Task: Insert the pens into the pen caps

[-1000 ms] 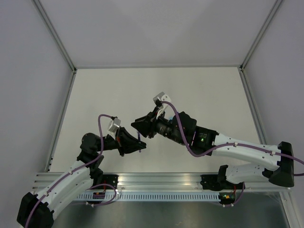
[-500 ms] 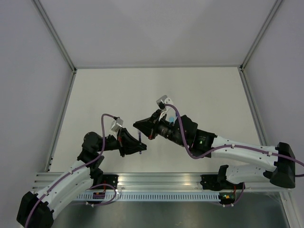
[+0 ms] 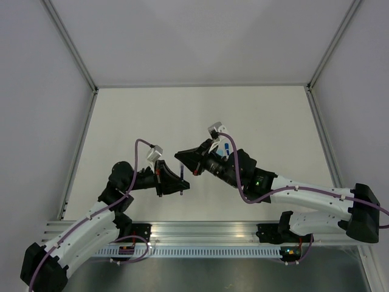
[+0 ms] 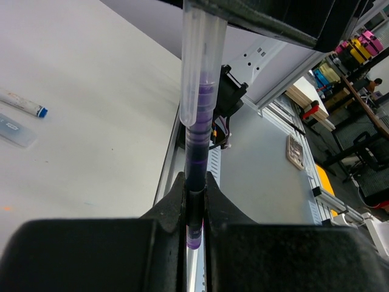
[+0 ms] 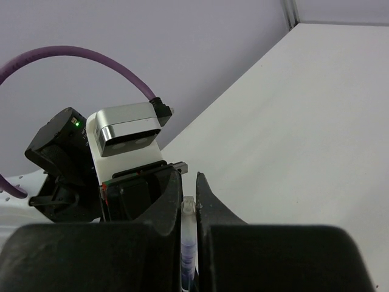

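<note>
Since a second ago my right gripper (image 5: 189, 185) has gone from slightly spread to pressed together, and both wrists have shifted slightly right.

1. Nearest, my left gripper (image 4: 194, 182) is pressed together, pinching the lower barrel of the dark pen (image 4: 196, 152), which is held clear of the table (image 4: 91, 73).
2. Just beyond, the pen's upper end sits inside the pale translucent cap (image 4: 202, 61), which my right gripper pinches from the far side.
3. Farther off to the left, the white pen (image 4: 23, 102) and a second pale cap (image 4: 13, 129) lie on the table, just beside each other.

Step in hand, as I judge it: seating the cap on the dark pen. The cap looks only partly on. The next move calls for pressing the two grippers together along the pen's axis, keeping both aligned so the cap does not tilt or jam.
</note>
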Controlling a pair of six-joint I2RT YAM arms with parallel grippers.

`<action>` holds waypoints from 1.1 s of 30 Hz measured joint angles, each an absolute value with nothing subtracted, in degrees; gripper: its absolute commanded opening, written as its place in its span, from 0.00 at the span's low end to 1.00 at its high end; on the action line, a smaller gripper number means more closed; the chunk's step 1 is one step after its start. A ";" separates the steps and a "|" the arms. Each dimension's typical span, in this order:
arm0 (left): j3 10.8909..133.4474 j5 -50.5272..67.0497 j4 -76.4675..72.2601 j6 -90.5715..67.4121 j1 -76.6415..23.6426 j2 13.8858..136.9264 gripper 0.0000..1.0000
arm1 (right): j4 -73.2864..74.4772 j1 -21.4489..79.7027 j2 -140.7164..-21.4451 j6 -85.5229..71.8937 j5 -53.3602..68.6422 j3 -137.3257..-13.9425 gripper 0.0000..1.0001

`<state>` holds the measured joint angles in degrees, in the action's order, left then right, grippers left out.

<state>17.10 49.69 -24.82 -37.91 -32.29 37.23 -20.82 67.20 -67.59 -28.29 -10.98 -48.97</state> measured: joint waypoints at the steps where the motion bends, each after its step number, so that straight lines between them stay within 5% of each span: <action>1: 17.54 49.45 -24.18 -37.87 -32.32 37.47 0.02 | -21.52 67.07 -67.57 -28.49 -11.07 -48.64 0.00; 33: 27.38 45.01 -0.40 -28.71 -30.81 44.23 0.02 | -44.82 63.75 -71.85 -37.54 -13.30 -35.53 0.00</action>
<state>27.38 45.01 -0.40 -28.71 -30.81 44.23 -44.82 63.75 -71.85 -37.54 -13.30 -35.53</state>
